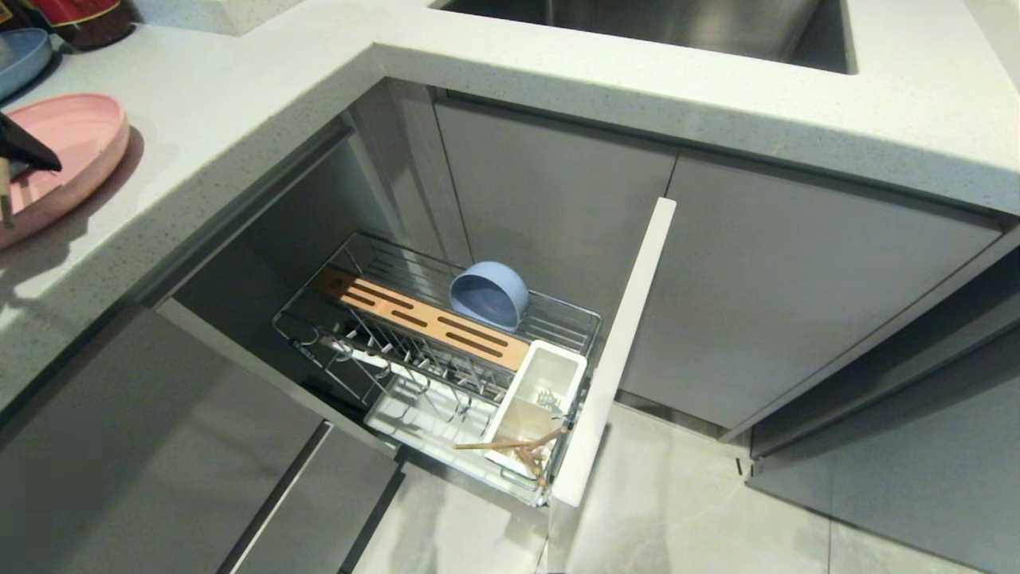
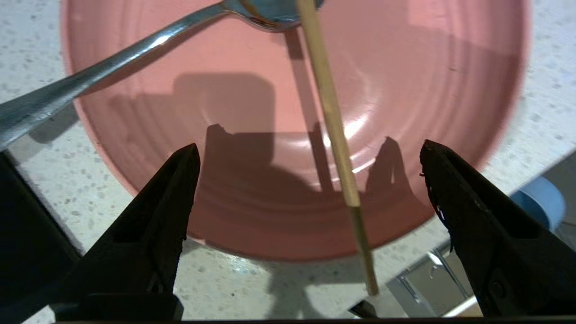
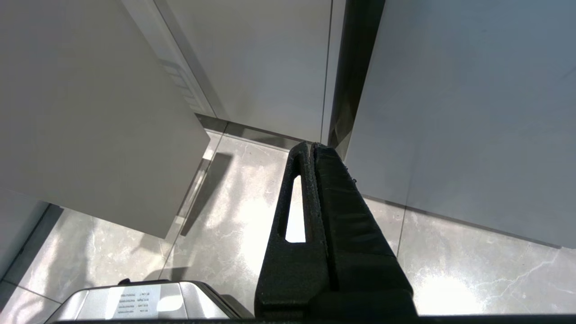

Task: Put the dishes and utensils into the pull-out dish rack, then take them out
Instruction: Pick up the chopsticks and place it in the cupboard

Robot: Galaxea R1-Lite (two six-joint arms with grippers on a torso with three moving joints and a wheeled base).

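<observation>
A: Where's the left tool?
B: Spread wide over the pink plate on the tabletop; spoon and one chopstick lie across it.
A: The right tool?
B: Pinched closed above the floor.

The left hand hangs above the pink plate with its fingers spread wide, gripping nothing. A wooden chopstick and the spoon lie across the plate. The plate rests on the speckled tabletop. The blue bowl shows below the tabletop's edge.
</observation>
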